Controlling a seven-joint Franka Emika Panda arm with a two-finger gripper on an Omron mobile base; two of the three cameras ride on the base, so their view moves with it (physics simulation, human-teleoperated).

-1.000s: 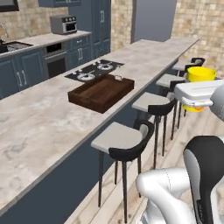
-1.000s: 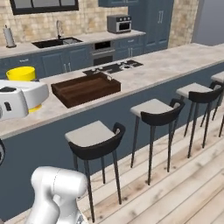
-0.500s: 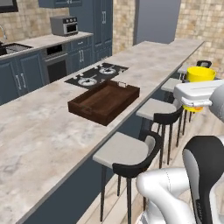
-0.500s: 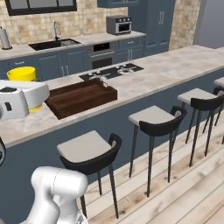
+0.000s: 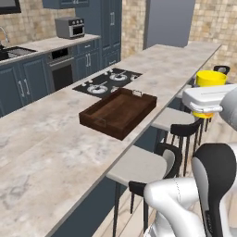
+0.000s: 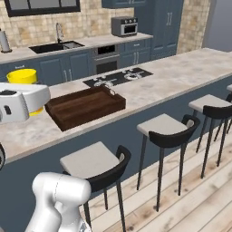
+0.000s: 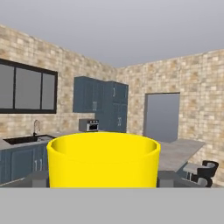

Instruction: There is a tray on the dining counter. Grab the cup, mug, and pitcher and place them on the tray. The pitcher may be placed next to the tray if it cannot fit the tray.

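Gripping the small bright yellow handleless cup (image 7: 103, 159) between widely spread jaws, the two-finger gripper (image 7: 103, 179) carries it upright, mouth up, high above the stools and short of the counter; I judge it is kept level and raised so it clears the counter edge on the way in. Going down in size: the long beige marbled stone dining counter (image 5: 55, 152) runs across both base views on its dark blue base, with a black stovetop panel (image 5: 107, 82) set into it. Just in front of that panel lies the dark brown wooden rectangular tray (image 5: 119, 111), empty, its long side near the stool-side edge, within easy reach. The cup (image 5: 211, 79) hangs off to the tray's side, well apart from it (image 6: 21, 77), so the carry looks unfinished.
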